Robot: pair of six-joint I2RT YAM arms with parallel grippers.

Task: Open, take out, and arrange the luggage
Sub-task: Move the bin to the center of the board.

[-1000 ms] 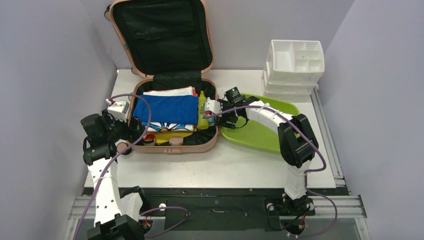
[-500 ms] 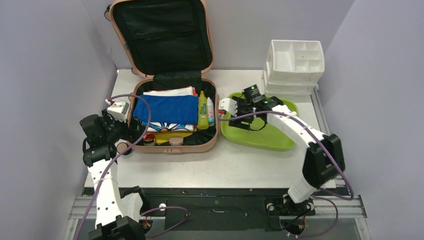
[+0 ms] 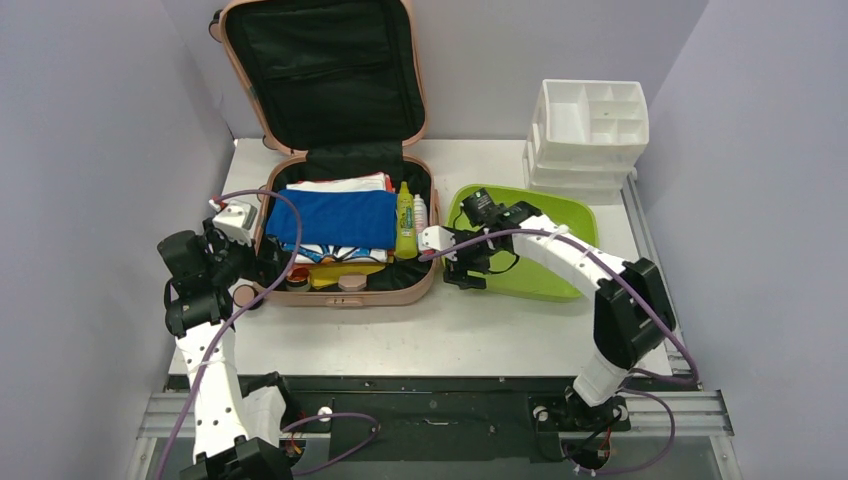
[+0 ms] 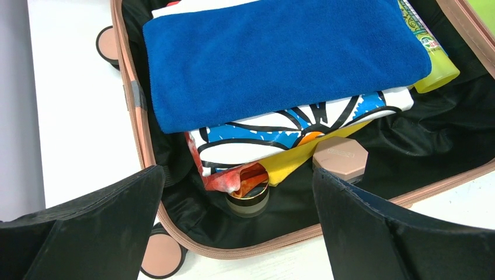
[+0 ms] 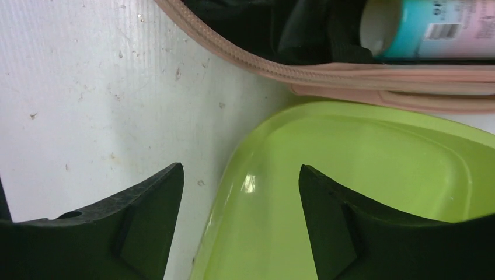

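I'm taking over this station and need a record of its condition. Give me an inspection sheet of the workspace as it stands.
Surface: white table, small dark specks.
Job's things: luggage open, lid upright, packed with blue towel, folded clothes, yellow bottle, jar.
Clutter: green tray right of luggage, nothing seen in it; white organizer at back right.
Grippers: left gripper open at luggage's front-left corner; right gripper open, empty, over tray's near-left rim.
Cables: purple cable arcs over luggage's left edge.
Surroundings: plain walls on three sides; metal rails at near edge.
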